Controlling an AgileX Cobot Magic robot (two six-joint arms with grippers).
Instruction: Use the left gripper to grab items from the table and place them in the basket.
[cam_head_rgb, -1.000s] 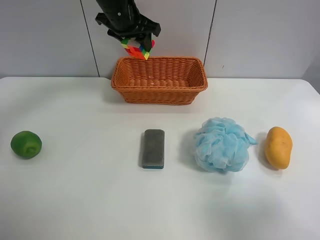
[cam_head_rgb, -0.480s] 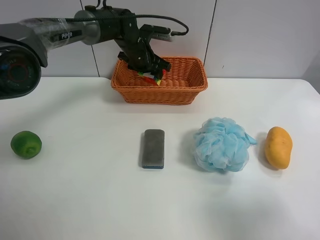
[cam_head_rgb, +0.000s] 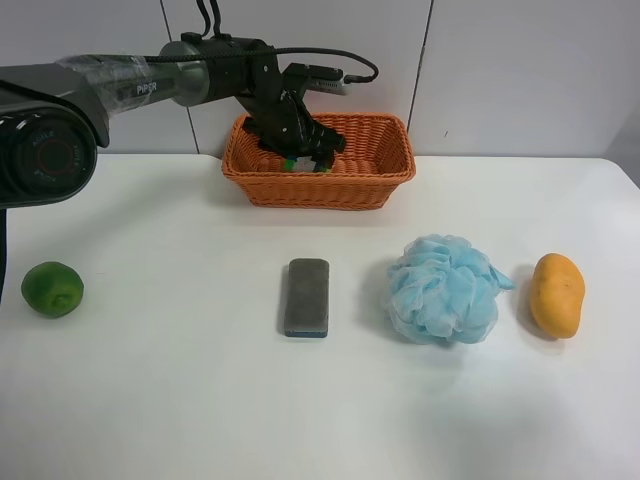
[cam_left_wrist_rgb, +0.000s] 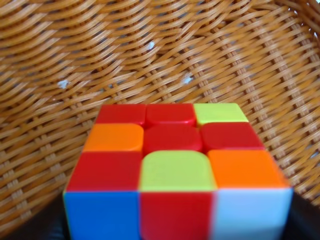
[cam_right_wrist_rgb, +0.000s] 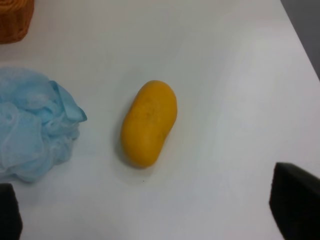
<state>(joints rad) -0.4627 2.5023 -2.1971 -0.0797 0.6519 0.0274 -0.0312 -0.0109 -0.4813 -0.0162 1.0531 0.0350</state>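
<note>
The basket (cam_left_wrist_rgb: 150, 45) is rough woven wicker with a slight sheen, the puzzle cube (cam_left_wrist_rgb: 172, 170) smooth glossy plastic, the pouf (cam_head_rgb: 443, 290) gauzy mesh, the sponge (cam_head_rgb: 306, 296) matt and coarse (its grey top, at least), the table (cam_head_rgb: 200, 400) smooth and matt.

Stretches the left arm (cam_head_rgb: 150, 78) from the left edge of the exterior high frame towards upper centre, with a round joint housing (cam_head_rgb: 40, 150) at the far left. Tips the wrist down and points the left gripper (cam_head_rgb: 303, 152) downwards. Clamps the puzzle cube (cam_left_wrist_rgb: 175, 170) between dark fingers (cam_left_wrist_rgb: 47, 227) at the lower corners of the left wrist frame. Holds the right gripper (cam_right_wrist_rgb: 152, 200) spread wide, one finger at each lower corner of the right wrist frame.
</note>
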